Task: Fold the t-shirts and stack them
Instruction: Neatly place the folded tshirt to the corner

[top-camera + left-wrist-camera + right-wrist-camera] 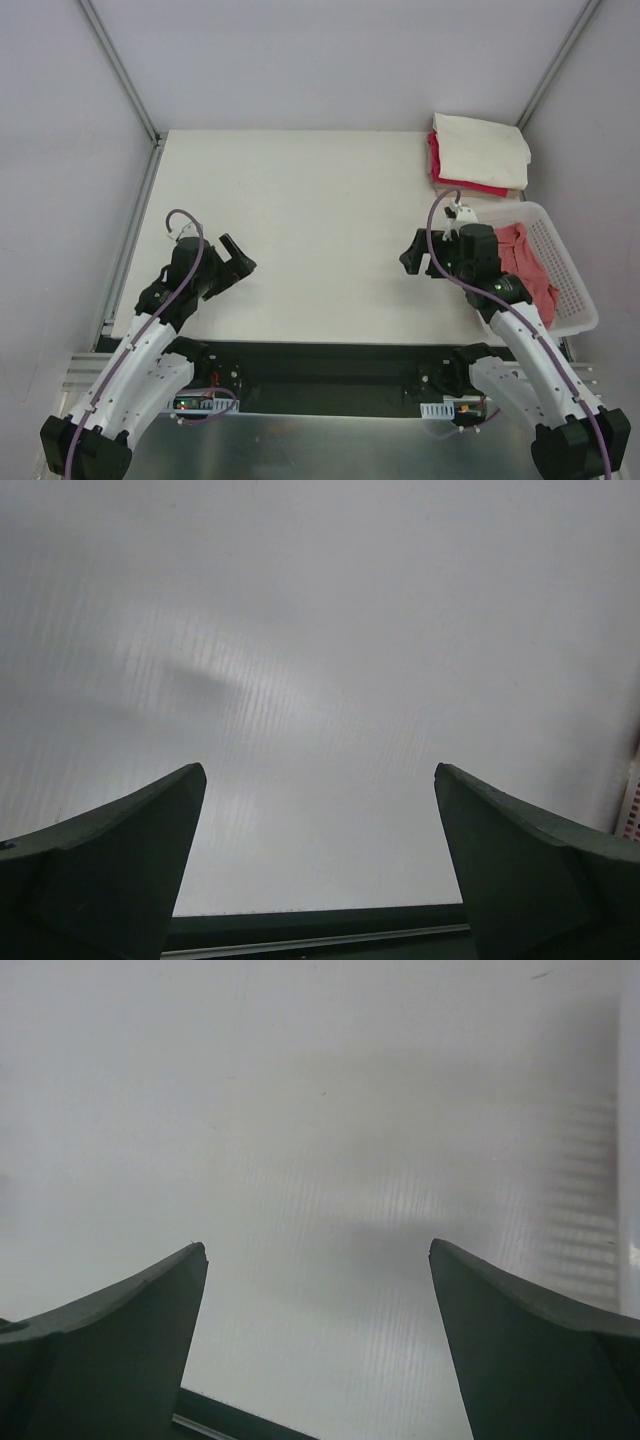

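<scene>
Shirts [480, 150] stacked aside keep the tabletop [300, 220] free; pink shirt [525, 265] waits in basket [572, 275]; left gripper [240, 258], right gripper [409, 254] spread, empty.

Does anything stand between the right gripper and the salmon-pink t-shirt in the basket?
Only the white basket wall: the salmon-pink t-shirt lies inside it, uncovered from above. The right gripper, open, hangs beside the basket, pointing away toward the middle of the table.
</scene>
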`<action>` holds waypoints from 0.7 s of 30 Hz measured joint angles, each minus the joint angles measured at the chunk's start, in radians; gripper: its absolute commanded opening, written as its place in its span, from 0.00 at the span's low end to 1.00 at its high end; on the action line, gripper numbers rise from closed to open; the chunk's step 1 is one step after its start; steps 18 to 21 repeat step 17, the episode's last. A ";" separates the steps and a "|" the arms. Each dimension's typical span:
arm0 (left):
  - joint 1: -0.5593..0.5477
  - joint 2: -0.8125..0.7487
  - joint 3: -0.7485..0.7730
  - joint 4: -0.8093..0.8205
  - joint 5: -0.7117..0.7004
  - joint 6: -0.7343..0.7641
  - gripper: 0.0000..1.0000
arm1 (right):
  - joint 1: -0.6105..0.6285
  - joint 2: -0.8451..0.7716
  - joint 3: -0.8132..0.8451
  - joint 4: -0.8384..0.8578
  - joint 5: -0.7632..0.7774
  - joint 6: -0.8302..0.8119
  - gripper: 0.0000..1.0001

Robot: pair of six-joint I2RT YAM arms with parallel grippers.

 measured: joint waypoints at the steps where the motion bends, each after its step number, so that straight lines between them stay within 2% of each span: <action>1: 0.000 0.011 -0.004 0.000 0.003 -0.003 0.99 | 0.010 -0.024 -0.034 0.007 -0.011 0.011 0.97; 9: 0.000 0.032 -0.028 -0.002 0.010 -0.025 0.99 | 0.061 -0.171 -0.238 0.098 -0.050 0.047 0.97; 21: 0.000 0.005 -0.041 -0.006 0.009 -0.032 0.99 | 0.085 -0.177 -0.253 0.177 -0.062 0.048 0.97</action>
